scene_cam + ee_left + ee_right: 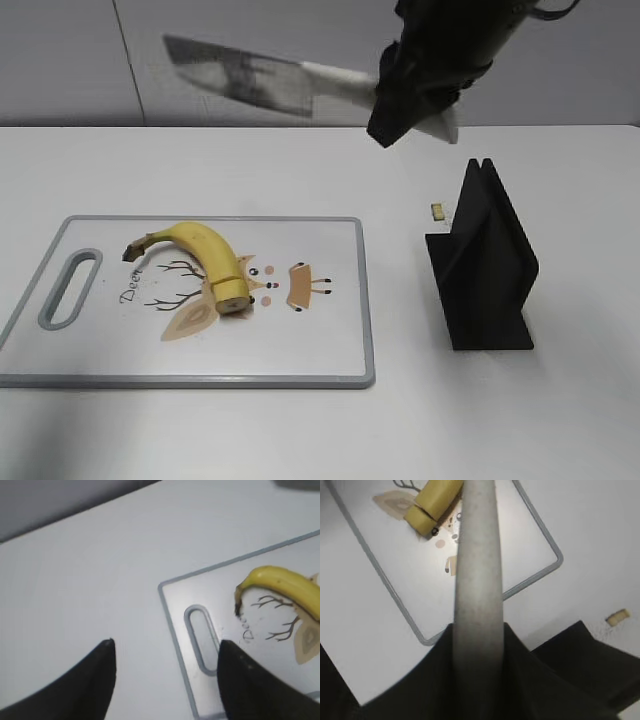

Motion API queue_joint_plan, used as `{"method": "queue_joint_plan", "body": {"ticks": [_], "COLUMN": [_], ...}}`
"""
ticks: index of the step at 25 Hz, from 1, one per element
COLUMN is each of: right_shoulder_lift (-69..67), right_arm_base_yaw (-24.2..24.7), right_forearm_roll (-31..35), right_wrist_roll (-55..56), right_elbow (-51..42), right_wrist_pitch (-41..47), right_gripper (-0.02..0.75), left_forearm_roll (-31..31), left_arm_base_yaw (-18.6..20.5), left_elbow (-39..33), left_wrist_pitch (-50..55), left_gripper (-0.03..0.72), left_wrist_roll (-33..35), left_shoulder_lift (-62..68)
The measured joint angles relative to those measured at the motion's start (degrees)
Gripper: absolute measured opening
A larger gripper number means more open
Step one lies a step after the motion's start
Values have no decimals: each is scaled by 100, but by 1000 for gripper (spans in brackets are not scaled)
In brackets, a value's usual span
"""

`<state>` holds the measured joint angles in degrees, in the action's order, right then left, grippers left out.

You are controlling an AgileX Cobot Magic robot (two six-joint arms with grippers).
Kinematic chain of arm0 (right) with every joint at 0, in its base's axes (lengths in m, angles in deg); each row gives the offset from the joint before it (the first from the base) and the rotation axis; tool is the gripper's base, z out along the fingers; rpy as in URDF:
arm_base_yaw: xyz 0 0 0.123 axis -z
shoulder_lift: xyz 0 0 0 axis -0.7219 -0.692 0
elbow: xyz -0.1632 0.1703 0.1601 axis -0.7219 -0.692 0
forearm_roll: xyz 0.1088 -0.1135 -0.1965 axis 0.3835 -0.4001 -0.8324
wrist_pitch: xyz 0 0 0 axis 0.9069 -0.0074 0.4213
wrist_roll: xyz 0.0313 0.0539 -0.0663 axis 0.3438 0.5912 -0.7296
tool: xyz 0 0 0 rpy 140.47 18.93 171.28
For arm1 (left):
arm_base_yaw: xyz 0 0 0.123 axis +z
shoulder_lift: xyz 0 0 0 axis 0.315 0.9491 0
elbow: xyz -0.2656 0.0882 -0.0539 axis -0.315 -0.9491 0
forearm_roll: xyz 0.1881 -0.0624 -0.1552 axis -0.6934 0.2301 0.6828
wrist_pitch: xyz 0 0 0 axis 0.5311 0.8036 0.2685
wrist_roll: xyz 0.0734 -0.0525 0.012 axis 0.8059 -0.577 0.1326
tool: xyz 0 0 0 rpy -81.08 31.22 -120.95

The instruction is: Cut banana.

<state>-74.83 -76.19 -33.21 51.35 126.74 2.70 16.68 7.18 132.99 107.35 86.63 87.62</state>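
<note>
The banana (205, 262) is laid on the cutting board (330, 350), a black stand (485, 270) is set beside it, a knife (250, 80) is gripped high above by the right end effector (400, 100), and the left end effector (165, 680) is spread wide.

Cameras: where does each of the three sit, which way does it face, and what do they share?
Exterior: in front of the table, slanting down at the cutting board, banana and black stand; right gripper holds the knife aloft.
Left wrist: above the table left of the board, looking down past its two open fingers at the board's handle slot and the banana's stem end.
Right wrist: looking down along the knife's spine at the board; its own gripper shows dark at the bottom.
Shared: banana and board appear in all three.
</note>
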Motion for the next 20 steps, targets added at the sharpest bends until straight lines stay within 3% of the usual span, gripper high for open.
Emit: {"method": "queue_joint_plan", "body": {"ticks": [4,12,20], "right_shoulder_lift": [341,1153,2174], "right_arm_base_yaw": [0,0,0], "right_forearm_roll": [-87,-366,-1399], "right_wrist_roll": [1452,3303,4885], "right_elbow": [0,-493,-1765], "right_wrist_pitch": [57,139,-491], "right_gripper": [172,172,172], "left_forearm_roll": [-530,-572,-490], "left_arm_base_yaw": [198,444,444], "left_elbow": [47,-39,-1524], "left_wrist_pitch": [1162,1520,1331], "left_gripper": [598,593,593], "left_wrist_roll": [-865,-1037,-1042], "left_shoulder_lift": [-6,-739,-2543]}}
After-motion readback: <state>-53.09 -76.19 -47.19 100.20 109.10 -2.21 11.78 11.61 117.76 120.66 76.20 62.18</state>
